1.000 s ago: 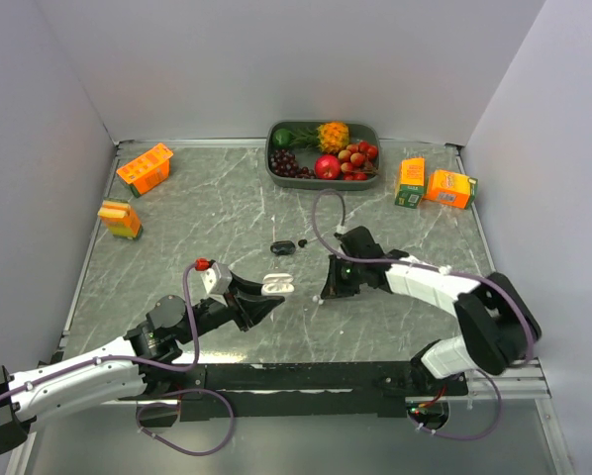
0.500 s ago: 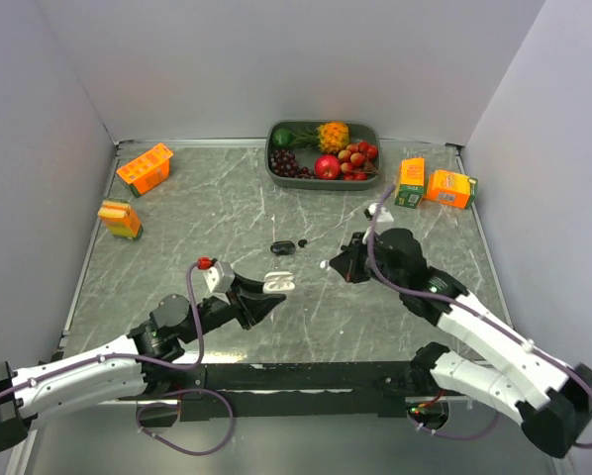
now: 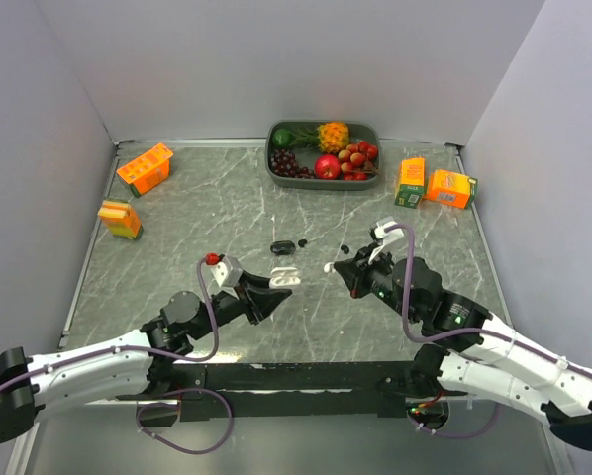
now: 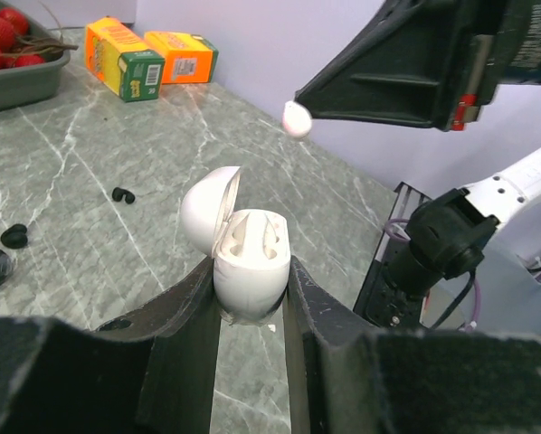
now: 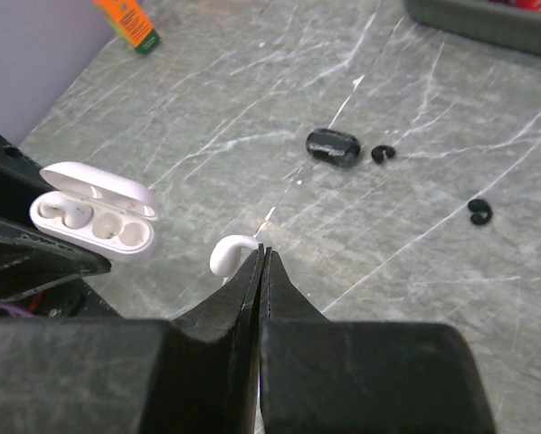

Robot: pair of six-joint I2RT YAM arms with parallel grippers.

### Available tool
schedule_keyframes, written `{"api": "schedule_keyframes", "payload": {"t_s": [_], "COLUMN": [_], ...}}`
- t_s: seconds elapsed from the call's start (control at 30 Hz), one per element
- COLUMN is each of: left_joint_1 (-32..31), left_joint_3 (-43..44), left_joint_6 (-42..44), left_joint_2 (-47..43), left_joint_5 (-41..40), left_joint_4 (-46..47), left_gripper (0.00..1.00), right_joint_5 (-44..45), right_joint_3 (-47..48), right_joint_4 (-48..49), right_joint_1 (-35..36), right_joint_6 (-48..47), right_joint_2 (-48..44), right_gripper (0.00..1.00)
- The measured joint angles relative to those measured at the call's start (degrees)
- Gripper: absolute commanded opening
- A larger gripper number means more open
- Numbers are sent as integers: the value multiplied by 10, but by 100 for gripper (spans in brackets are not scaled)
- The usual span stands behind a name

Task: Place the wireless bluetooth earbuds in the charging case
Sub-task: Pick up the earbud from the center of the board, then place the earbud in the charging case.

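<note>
My left gripper (image 3: 276,288) is shut on an open white charging case (image 3: 285,279) and holds it above the table; in the left wrist view the case (image 4: 251,262) sits between the fingertips, lid tipped back. My right gripper (image 3: 344,269) is shut on a white earbud (image 3: 329,267), just right of the case. The bud (image 5: 230,254) sticks out left of the closed tips (image 5: 262,255), with the case (image 5: 94,221) further left. It also shows in the left wrist view (image 4: 297,118). A black case (image 3: 281,247) and two black earbuds (image 3: 303,241) (image 3: 345,248) lie on the table.
A grey tray (image 3: 374,135) of fruit stands at the back centre. Orange cartons lie at the back left (image 3: 145,168) (image 3: 120,219) and back right (image 3: 411,182) (image 3: 450,188). White walls close the table on three sides.
My right gripper has lifted from the table with the white earbud and swung round to face the case. My left gripper has carried the case slightly up and right.
</note>
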Motion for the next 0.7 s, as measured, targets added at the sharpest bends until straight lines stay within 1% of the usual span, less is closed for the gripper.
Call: {"api": "schedule_keyframes", "payload": {"t_s": [0.13, 0.33, 0.5, 0.7], "left_joint_1": [0, 0, 0, 1], "left_joint_3": [1, 3, 7, 15], "left_joint_6": [-9, -14, -14, -13], "left_joint_2": [28, 66, 97, 131], "left_joint_5": [-7, -17, -30, -38], "left_joint_4": [21, 52, 78, 108], "left_gripper": [1, 1, 1, 1], "right_joint_5": [70, 147, 181, 201], "right_joint_3": [0, -8, -10, -11], "right_joint_4": [15, 61, 97, 128], "right_joint_1": [40, 84, 108, 132], "right_joint_6": [-16, -45, -80, -120], "right_joint_2": [0, 1, 11, 30], "right_gripper": [0, 0, 0, 0]}}
